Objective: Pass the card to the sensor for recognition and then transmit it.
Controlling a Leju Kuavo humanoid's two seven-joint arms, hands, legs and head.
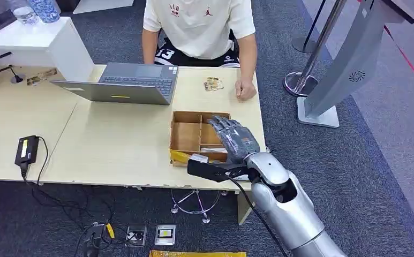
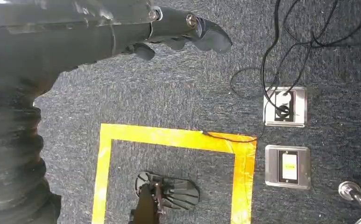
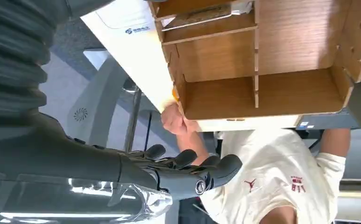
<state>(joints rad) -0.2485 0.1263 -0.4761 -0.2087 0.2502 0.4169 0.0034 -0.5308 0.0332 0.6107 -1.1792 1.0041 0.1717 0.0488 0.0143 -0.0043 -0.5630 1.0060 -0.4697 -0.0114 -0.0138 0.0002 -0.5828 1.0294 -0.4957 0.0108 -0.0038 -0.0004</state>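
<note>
My right hand (image 1: 232, 138) hovers over the right side of a brown compartment box (image 1: 186, 134) near the table's front edge. Its fingers (image 3: 187, 161) are stretched out and hold nothing. A patterned card (image 3: 199, 16) lies flat in one compartment of the box (image 3: 262, 93), close under my wrist. A second small card (image 1: 213, 83) lies on the table beside a seated person's hand (image 1: 245, 90). The grey lectern rises from the floor to the right of the table. My left hand (image 2: 183, 32) hangs over the carpet, holding nothing.
An open laptop (image 1: 124, 83) sits in front of the person at the table's far side. A black power brick (image 1: 26, 150) lies at the left edge. A stanchion base (image 1: 298, 83) stands by the lectern. Yellow floor tape (image 2: 173, 137) and floor sockets (image 2: 285, 106) lie below.
</note>
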